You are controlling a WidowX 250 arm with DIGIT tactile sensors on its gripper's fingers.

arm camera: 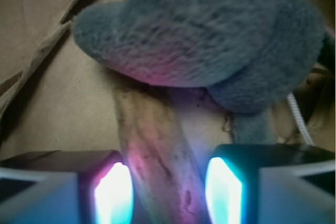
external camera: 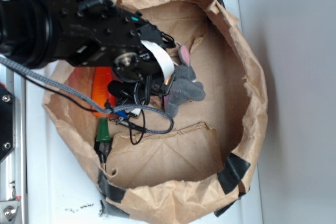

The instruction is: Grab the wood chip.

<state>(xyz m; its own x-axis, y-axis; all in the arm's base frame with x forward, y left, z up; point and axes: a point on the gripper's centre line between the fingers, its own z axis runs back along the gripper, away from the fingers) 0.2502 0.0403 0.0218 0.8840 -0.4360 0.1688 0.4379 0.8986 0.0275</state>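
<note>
In the wrist view the gripper (arm camera: 170, 190) stands open, one lit finger on each side of the wood chip (arm camera: 157, 150), which lies on the brown paper (arm camera: 63, 103). Contact between pads and wood cannot be confirmed. The chip's far end runs under the grey plush elephant (arm camera: 210, 30). The step in hand appears to be final alignment before the grasp. The next move calls for closing the jaws on the chip without pinching the plush.
</note>
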